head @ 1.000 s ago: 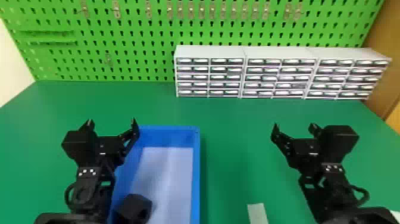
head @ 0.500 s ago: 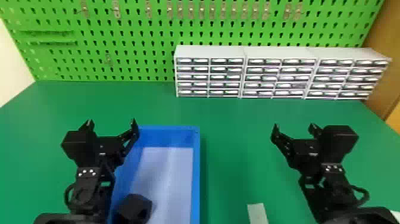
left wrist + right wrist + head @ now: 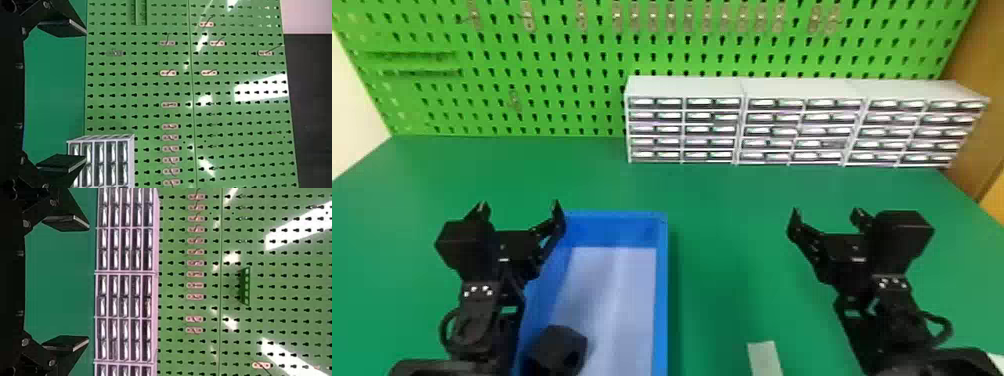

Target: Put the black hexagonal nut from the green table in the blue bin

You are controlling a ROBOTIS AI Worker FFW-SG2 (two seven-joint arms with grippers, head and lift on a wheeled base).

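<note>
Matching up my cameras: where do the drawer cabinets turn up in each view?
Head view: drawer cabinets right of centre, at the far side of the green table.
Left wrist view: drawer cabinets partly behind one finger of the left gripper.
Right wrist view: drawer cabinets beyond the right gripper.
Shared landmark: green pegboard behind them.

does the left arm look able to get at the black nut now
Likely yes: the left gripper is open and empty, and nothing visible covers the black nut in the blue bin. It would probably need to draw back first, since its fingers extend beyond it.
</note>
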